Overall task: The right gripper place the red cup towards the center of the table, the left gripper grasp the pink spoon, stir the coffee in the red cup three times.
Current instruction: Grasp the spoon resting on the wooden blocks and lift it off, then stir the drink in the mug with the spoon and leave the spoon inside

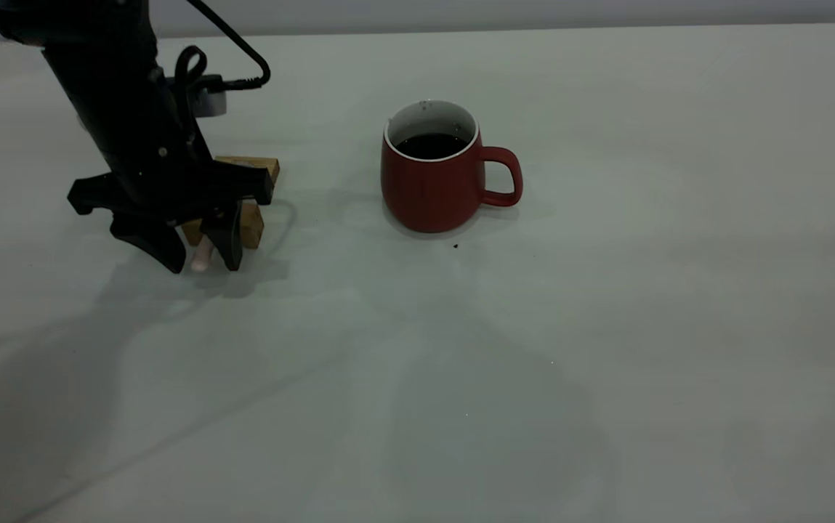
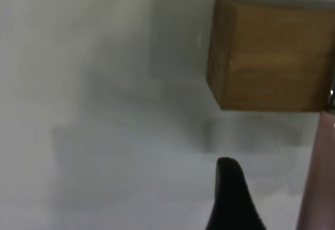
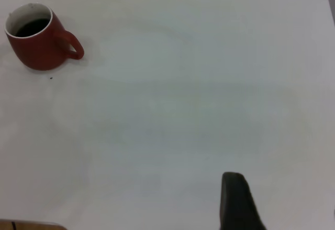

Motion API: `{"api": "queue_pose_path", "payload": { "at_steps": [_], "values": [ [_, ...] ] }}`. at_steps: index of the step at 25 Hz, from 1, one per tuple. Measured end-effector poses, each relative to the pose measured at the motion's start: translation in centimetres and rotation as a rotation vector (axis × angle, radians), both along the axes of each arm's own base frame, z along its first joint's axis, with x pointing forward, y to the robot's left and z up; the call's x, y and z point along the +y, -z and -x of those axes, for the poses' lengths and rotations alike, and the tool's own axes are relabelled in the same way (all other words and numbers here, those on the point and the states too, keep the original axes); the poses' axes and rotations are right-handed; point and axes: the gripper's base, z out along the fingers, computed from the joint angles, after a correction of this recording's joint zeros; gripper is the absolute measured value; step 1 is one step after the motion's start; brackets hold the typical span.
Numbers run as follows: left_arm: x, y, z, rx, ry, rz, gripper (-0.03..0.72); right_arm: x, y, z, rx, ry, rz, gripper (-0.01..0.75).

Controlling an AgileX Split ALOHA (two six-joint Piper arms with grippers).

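Dark red cup (image 1: 428, 190), white inside

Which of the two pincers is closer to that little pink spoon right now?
The left. The left pincer is down at the table with its fingers either side of the pink spoon, by the wooden blocks. The right pincer is far off, to the right of the red cup.

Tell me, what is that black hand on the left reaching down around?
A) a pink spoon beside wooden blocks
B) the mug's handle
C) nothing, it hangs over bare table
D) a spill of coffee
A: the left hand straddles the pink spoon by the wooden blocks, well apart from the red cup.
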Motion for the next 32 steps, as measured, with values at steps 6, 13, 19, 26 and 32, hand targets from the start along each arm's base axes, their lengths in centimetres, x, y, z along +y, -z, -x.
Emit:
{"api": "queue_pose_path", "payload": {
  "at_steps": [6,13,19,26,32],
  "values": [
    [0.0,0.0,-0.1,-0.011,-0.035,0.005,0.286,0.0,0.0,0.0,0.0,0.0,0.0,0.477],
    [-0.4,-2.7,-0.8,0.027,-0.087,0.015,0.14,0.0,0.0,0.0,0.0,0.0,0.0,0.477],
    [-2.7,-9.2,-1.8,0.043,-0.411,0.278,0.14,0.0,0.0,0.0,0.0,0.0,0.0,0.477],
    [-6.6,-14.1,-1.6,0.364,-0.88,0.785,0.14,0.0,0.0,0.0,0.0,0.0,0.0,0.477],
    [-8.4,-16.1,-2.5,0.644,-1.079,1.151,0.14,0.0,0.0,0.0,0.0,0.0,0.0,0.477]
  ]
}}
